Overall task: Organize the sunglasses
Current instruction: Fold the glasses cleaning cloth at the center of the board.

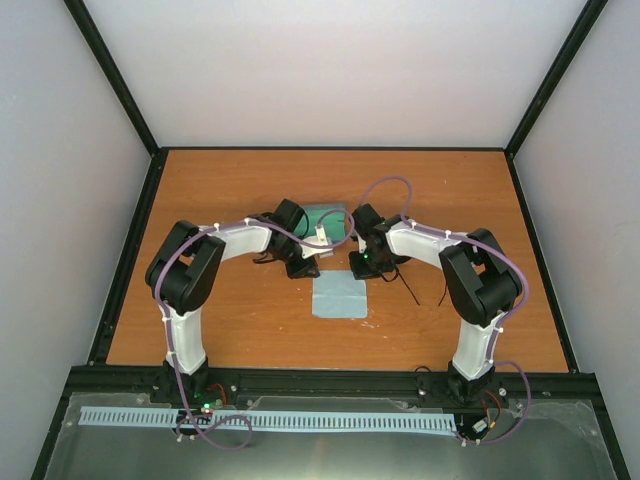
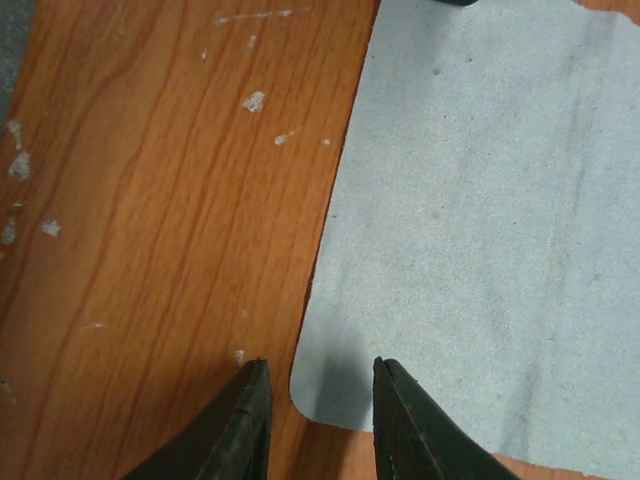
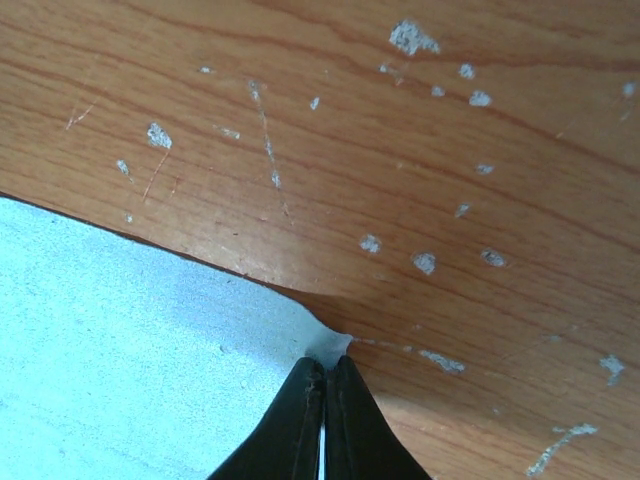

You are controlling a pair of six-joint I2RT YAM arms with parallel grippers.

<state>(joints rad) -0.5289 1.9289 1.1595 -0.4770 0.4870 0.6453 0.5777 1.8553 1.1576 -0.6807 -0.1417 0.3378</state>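
On the wooden table [image 1: 220, 190], the left gripper [image 1: 304, 268] hangs low over the far-left part of the pale blue cloth [image 1: 340, 297]. In its wrist view its two dark fingers [image 2: 245, 425] stand parted, released and holding nothing. One sits over bare wood and the other over the fabric, with a rounded corner of the cloth [image 2: 480, 230] lying between them. The cloth lies flat at the middle of the table. Just beyond it, between the two wrists, a teal-tinted oblong case [image 1: 328, 215] is partly hidden by the arms. The right gripper [image 1: 362, 272] is clenched on the cloth's far-right corner [image 3: 335, 345], which peaks up slightly where the closed fingertips pinch it. Right of the cloth and under the right forearm, the sunglasses [image 1: 408, 285] show only as thin black temple arms slanting across the wood. Their lenses cannot be made out.
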